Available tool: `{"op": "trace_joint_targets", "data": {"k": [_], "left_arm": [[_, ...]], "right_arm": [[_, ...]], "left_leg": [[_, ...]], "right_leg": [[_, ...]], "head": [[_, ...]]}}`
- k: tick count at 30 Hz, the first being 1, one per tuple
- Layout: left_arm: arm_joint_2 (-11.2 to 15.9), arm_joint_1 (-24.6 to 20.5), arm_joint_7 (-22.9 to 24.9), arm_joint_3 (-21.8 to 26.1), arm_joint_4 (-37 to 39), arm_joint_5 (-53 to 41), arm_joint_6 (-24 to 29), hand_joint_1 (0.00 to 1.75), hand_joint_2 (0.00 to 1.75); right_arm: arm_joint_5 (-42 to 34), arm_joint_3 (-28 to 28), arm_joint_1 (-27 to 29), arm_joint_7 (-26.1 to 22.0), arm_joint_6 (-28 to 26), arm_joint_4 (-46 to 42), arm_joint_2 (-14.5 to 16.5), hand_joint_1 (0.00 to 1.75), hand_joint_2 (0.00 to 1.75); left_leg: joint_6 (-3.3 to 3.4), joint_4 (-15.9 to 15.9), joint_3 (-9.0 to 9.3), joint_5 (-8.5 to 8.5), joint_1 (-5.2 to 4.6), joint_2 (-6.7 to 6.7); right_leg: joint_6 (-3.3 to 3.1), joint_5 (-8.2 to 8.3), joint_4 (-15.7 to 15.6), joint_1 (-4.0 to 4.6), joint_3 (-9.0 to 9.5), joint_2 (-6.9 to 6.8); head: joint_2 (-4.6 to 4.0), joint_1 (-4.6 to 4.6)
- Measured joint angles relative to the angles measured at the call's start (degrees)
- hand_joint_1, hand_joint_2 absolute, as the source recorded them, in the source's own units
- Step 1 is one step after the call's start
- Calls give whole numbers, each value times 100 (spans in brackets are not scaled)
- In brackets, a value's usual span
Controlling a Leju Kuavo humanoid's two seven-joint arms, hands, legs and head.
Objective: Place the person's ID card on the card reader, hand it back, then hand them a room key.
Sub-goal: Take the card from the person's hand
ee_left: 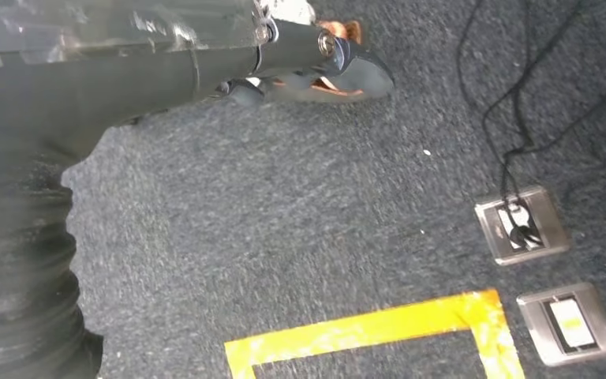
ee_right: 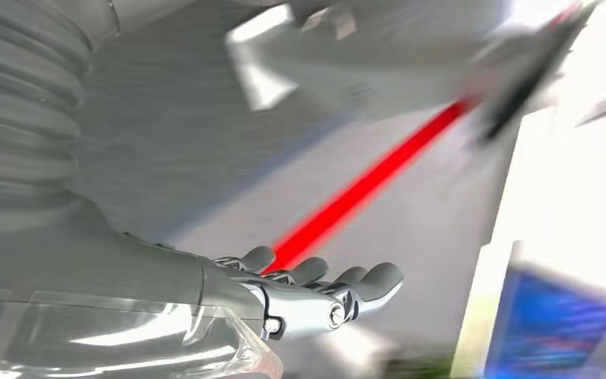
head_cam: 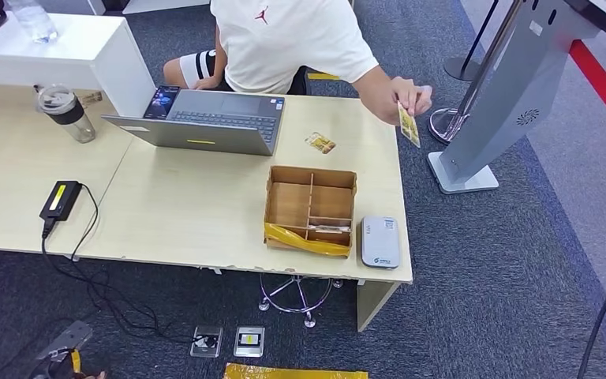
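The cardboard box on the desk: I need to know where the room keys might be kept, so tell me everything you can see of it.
The cardboard box is a shallow, open-topped brown tray, split by thin dividers into several compartments. It sits flat on the pale desk near the front edge, just left of the white card reader. Yellow tape runs along its near wall. A small flat item lies in a near compartment; what it is cannot be told. No hand touches it.
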Motion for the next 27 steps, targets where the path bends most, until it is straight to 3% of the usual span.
{"op": "trace_joint_targets", "data": {"k": [4, 11, 20, 27], "left_arm": [[-48, -65, -12, 0, 0, -81, 21, 0, 175], [-108, -141, -12, 1, 0, -182, 16, 0, 175], [-127, -142, -12, 36, 0, -201, 15, 0, 175], [-127, -136, -12, 47, 0, -242, 54, 0, 175]], "right_arm": [[544, 629, -114, -37, 362, -1053, 215, 0, 175], [1292, 1607, -338, -3, 1447, -1967, 662, 0, 175], [1640, 2529, -733, 152, 2684, -2084, 1091, 0, 175], [1920, 3015, -1028, 206, 2999, -1996, 1352, 0, 175]], "left_leg": [[-2, 0, 6, 3, 10, -10], [-4, 0, 2, 5, 11, -19], [-4, 0, -1, 5, 11, -19], [-4, 0, -2, 5, 13, -19]], "right_leg": [[0, 0, -1, 10, 3, -9], [-1, -1, -1, 12, 0, -14], [-2, -1, -2, 12, -4, -14], [-2, -2, -2, 14, -9, -10]], "head": [[0, 3], [0, 2], [0, 2], [0, 3]]}}
